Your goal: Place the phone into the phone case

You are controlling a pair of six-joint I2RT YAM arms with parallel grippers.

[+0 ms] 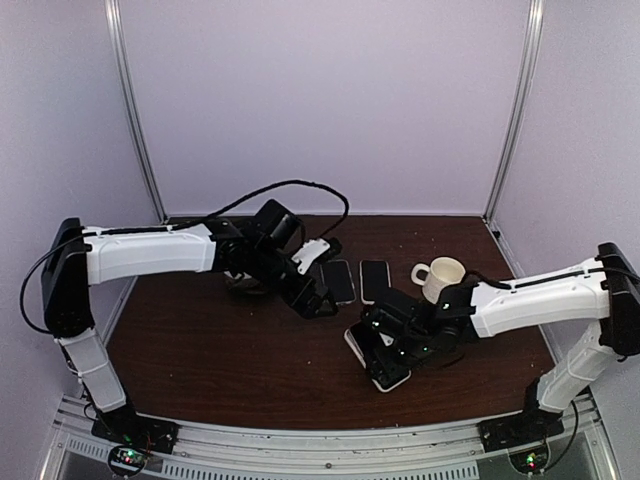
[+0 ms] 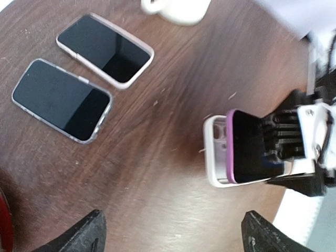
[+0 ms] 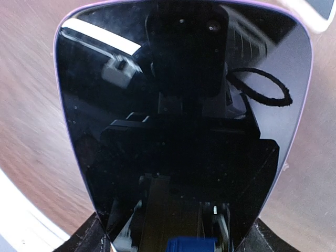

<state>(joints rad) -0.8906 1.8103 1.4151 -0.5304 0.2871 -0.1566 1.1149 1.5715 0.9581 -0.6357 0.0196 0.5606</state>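
My right gripper (image 1: pixel 392 350) clenched on phone (image 2: pixel 252 147), tilted over case (image 2: pixel 214 157); left gripper (image 2: pixel 173 231) released, empty; risk: unpinned case slides, corner misses lip.

A cream ceramic mug (image 1: pixel 443 277), two flat black-screened phones (image 1: pixel 374 281) and the right gripper (image 1: pixel 390 352) crowd mid-table. The brown wooden tabletop (image 1: pixel 215 360) lies open near-left.

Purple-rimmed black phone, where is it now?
Left wrist view, right side: the purple-rimmed black phone is held by the right gripper, overlapping the white phone case, well apart from the cream mug.
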